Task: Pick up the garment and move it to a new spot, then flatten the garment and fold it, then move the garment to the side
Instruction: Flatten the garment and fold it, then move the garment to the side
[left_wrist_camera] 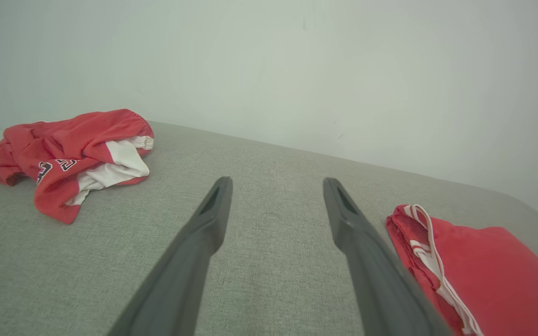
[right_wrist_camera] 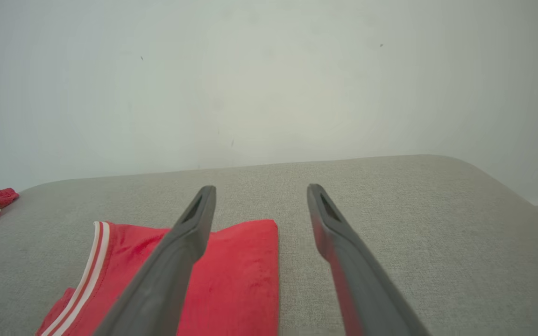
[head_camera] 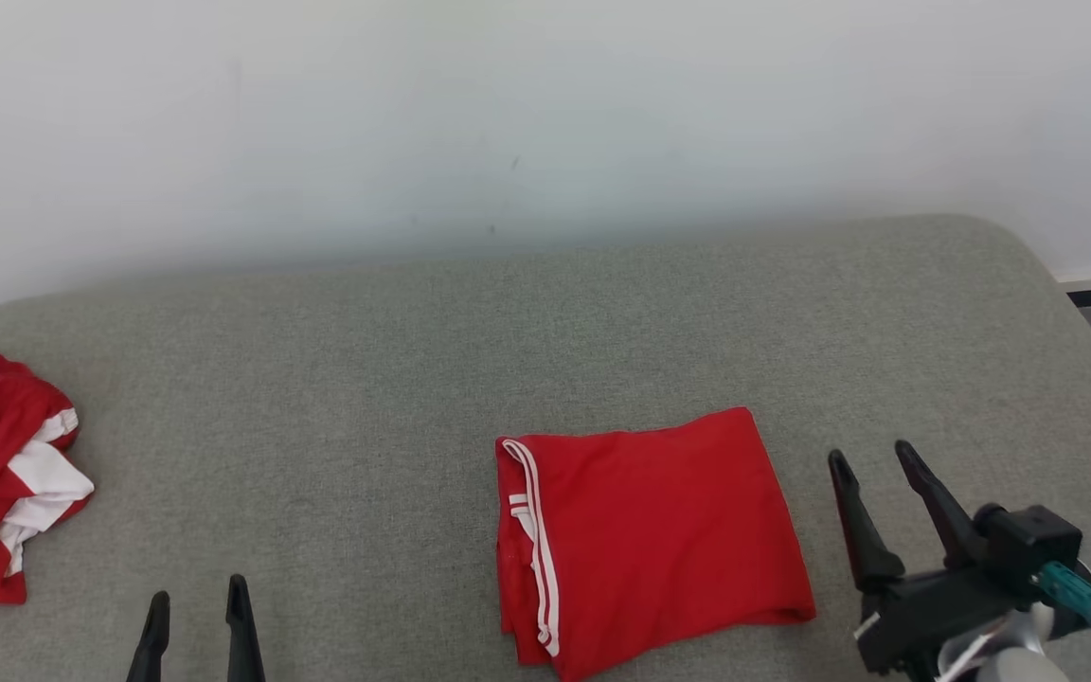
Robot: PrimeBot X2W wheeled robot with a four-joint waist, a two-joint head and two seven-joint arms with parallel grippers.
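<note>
A red garment [head_camera: 650, 535] with white trim lies folded into a neat rectangle on the grey cushioned surface [head_camera: 394, 398], a little right of centre. It also appears at the lower right of the left wrist view as the folded garment [left_wrist_camera: 479, 266] and at the lower left of the right wrist view [right_wrist_camera: 231, 280]. My right gripper [head_camera: 872, 455] hovers open just right of the garment, apart from it, holding nothing. My left gripper [head_camera: 197, 601] is open at the lower left, well away from the garment, fingers empty.
A second red and white garment [head_camera: 1, 474] lies crumpled at the left edge of the surface, also seen as a crumpled heap [left_wrist_camera: 70, 158] in the left wrist view. A pale wall [head_camera: 545, 123] backs the surface. The surface's right edge [head_camera: 1085, 322] drops to the floor.
</note>
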